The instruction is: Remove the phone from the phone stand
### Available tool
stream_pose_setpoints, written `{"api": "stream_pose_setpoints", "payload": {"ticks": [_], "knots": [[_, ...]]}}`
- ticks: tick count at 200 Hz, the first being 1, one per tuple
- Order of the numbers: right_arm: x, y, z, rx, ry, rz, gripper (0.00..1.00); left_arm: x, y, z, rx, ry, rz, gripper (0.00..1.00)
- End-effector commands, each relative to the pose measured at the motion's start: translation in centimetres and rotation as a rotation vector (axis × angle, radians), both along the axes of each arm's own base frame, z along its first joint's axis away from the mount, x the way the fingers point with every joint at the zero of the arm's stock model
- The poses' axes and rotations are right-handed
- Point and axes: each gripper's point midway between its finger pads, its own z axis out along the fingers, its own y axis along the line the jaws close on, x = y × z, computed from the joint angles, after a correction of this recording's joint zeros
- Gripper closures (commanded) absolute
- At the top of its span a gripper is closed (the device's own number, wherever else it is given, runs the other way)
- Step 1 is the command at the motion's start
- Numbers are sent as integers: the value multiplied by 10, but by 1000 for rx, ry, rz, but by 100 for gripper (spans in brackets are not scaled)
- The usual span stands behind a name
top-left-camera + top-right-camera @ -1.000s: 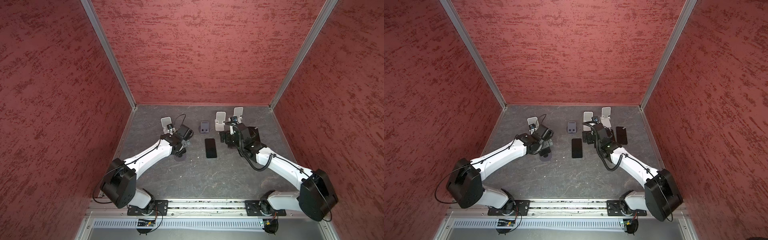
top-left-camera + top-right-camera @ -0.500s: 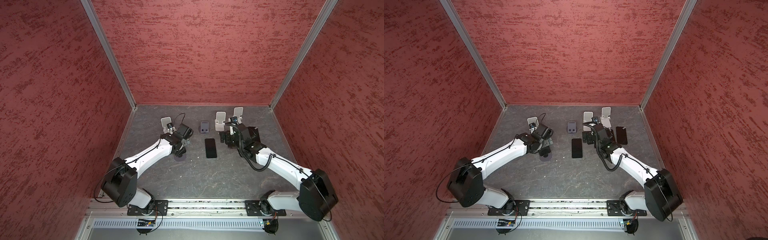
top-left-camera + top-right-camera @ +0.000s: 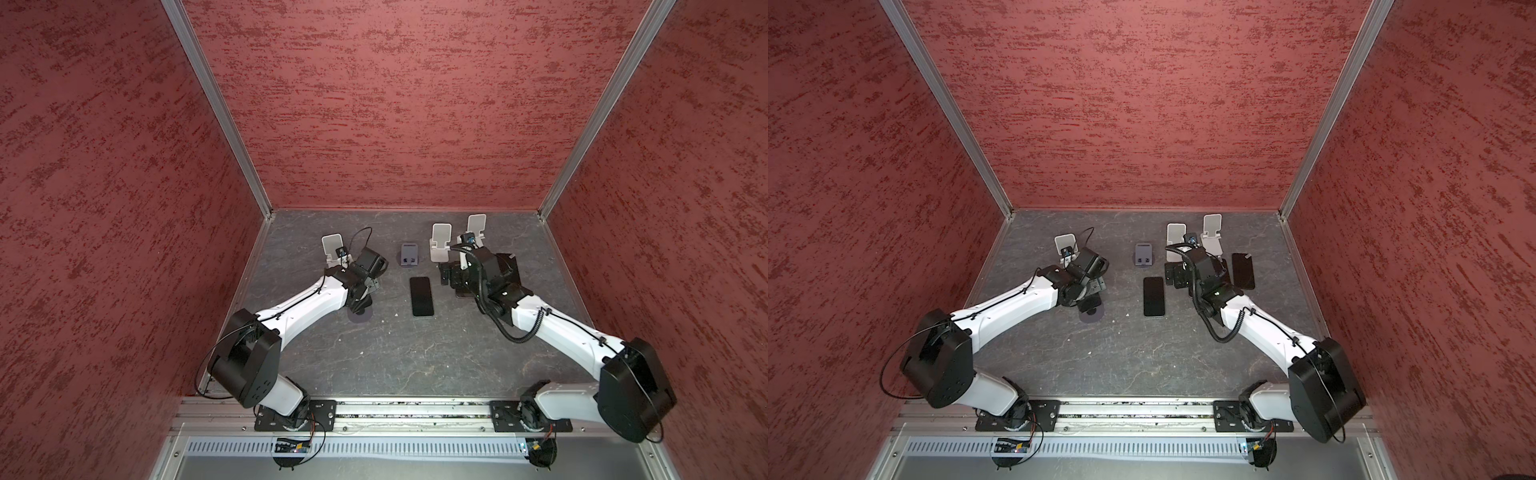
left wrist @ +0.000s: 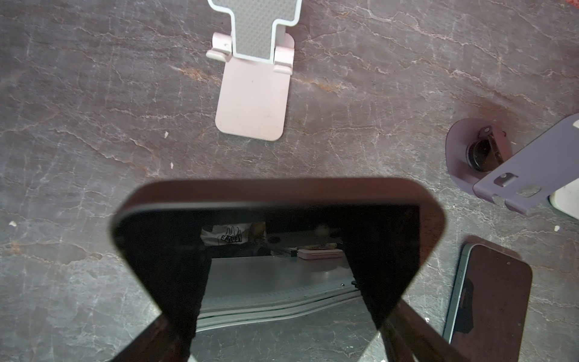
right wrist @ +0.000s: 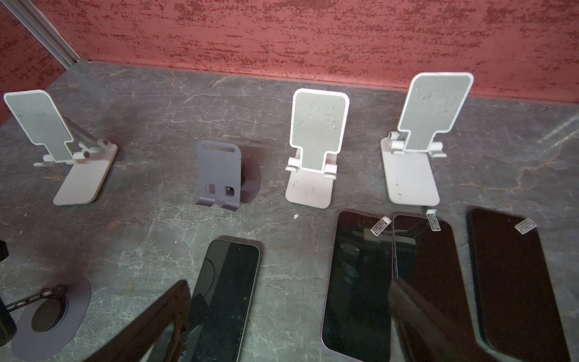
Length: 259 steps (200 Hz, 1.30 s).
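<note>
Straddling the phone, left fingers show unclear contact; right fingers spread wide, empty.

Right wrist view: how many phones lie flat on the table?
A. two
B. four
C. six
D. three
B: the centre phone lies in front of the grey stand, and the three right-hand phones lie side by side in front of the two white stands.
</note>
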Motion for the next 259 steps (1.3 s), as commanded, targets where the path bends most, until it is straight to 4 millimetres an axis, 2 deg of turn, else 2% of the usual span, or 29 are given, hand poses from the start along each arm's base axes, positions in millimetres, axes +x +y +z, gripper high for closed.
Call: {"api": "stream_pose_setpoints", "payload": {"ticks": [1, 69, 167, 259], "knots": [[3, -3, -1, 11, -8, -10, 1, 3, 2, 1, 0, -10, 12, 15], [3, -4, -2, 9, -4, -12, 1, 2, 3, -1, 5, -6, 11, 19], [4, -2, -5, 9, 2, -8, 1, -3, 9, 1, 22, -7, 14, 31], [5, -1, -7, 10, 9, -6, 1, -4, 9, 16, 56, -35, -6, 34]]}}
